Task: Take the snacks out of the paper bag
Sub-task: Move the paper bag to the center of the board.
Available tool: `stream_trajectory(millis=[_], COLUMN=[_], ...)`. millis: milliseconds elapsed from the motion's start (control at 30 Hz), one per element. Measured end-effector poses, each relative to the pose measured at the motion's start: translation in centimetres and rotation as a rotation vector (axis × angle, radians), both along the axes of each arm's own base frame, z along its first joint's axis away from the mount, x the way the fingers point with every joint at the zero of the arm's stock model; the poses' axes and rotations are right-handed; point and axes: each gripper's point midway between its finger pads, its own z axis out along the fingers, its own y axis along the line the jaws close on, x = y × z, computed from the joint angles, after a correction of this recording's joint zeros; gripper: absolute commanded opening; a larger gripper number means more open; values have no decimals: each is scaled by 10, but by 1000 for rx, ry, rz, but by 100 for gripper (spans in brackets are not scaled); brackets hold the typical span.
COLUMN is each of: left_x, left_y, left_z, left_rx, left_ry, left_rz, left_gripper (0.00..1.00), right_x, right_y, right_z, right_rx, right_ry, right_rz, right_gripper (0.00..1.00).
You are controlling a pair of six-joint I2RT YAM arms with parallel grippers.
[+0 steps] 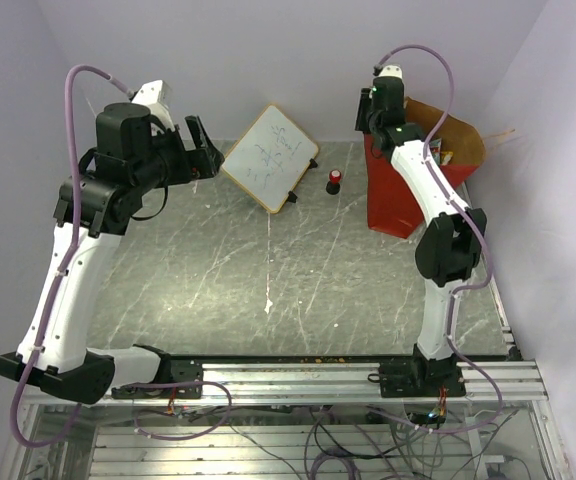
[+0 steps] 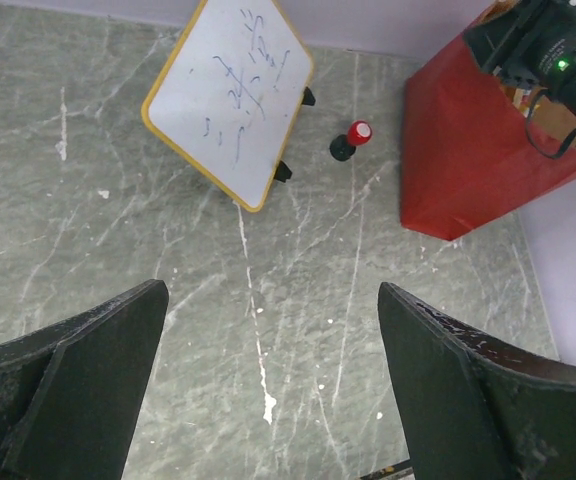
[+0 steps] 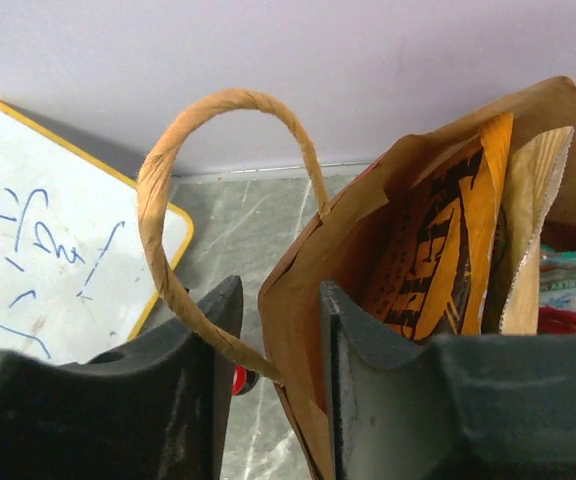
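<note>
The red paper bag (image 1: 400,205) stands at the far right of the table, its brown kraft inside open to the top. In the right wrist view an orange packet (image 3: 448,250), a tan packet (image 3: 533,230) and a teal and red packet (image 3: 573,290) stand inside the bag (image 3: 303,260). My right gripper (image 3: 280,300) straddles the bag's left rim, one finger inside and one outside, beside the twisted handle (image 3: 168,160). The jaws stand narrowly apart, with a gap between the outer finger and the wall. My left gripper (image 1: 203,150) is open and empty, high over the far left; the bag (image 2: 468,160) shows in its view.
A small whiteboard (image 1: 270,157) with a yellow frame stands propped at the back middle. A small red-capped object (image 1: 334,180) stands between it and the bag. Purple walls close the back and both sides. The metal rail with the arm bases runs along the near edge.
</note>
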Motion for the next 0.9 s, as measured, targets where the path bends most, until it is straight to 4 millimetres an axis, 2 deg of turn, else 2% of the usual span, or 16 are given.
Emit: stream_trajectory(millis=[67,100,133,267,367,467,567,700,900], left_x=[-1,-2,-3,-9,-20,-31,-46,-61,-73], left_y=[-3,-6,-10,-28,-38,-45,-47,-46,-44], left_z=[1,2,5,18,24,31,35,46,58], left_rx=[-18,-34,-53,-165,-254,-335,-411,-480,-529], left_ry=[5,5,1,-20,-21,-24,-24,-35,-48], left_rz=[-11,-22,-35,-103,-141,-171,-189,-195,-198], left_gripper=[95,94,93,92,86,87,88,88,89], right_x=[0,0,-1,-11,-29,-53,-76,-96,-131], right_y=[0,0,-1,-7,-16,-23,-27,-31,-39], right_z=[-2,-2,-3,-4,0,7,11,10,5], right_rx=[9,19,26,36,32,29,25,17,11], right_ry=[5,4,7,18,26,31,41,61,102], right_rz=[9,11,11,12,6,8,16,21,20], right_gripper=[7,1,0,0,0,0,0,0,0])
